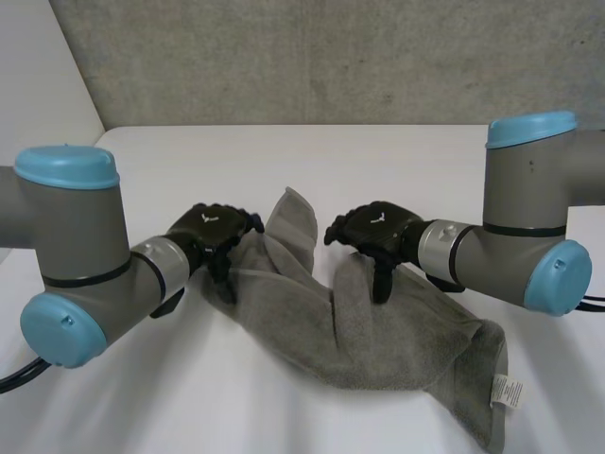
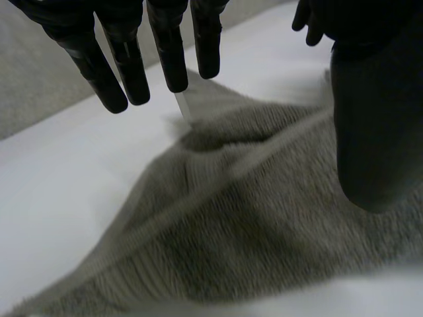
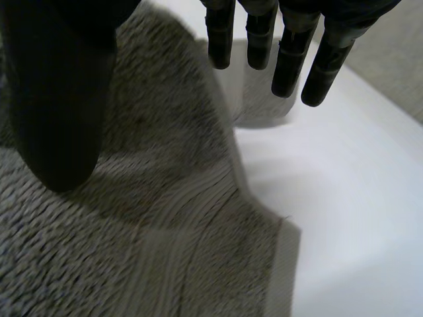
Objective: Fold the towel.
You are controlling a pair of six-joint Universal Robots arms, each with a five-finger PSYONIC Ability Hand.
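1. The left robot hand [image 1: 213, 229] sits at the towel's 9 o'clock edge. Its fingers are straight and spread with the thumb apart, so it is open.
2. The grey towel [image 1: 378, 340] lies rumpled on the white worktop [image 1: 189, 397] — running from 11 o'clock to 5 o'clock.
3. The right robot hand [image 1: 373, 227] hangs over the towel's 12 o'clock edge, fingers straight, also open.
4. A white label [image 1: 506, 390] sits at the towel's 5 o'clock end.

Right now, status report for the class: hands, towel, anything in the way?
Left hand open, fingers straight over towel's edge. Right hand open, likewise at an edge. Towel rumpled on table, not yet folded. No obstruction seen.
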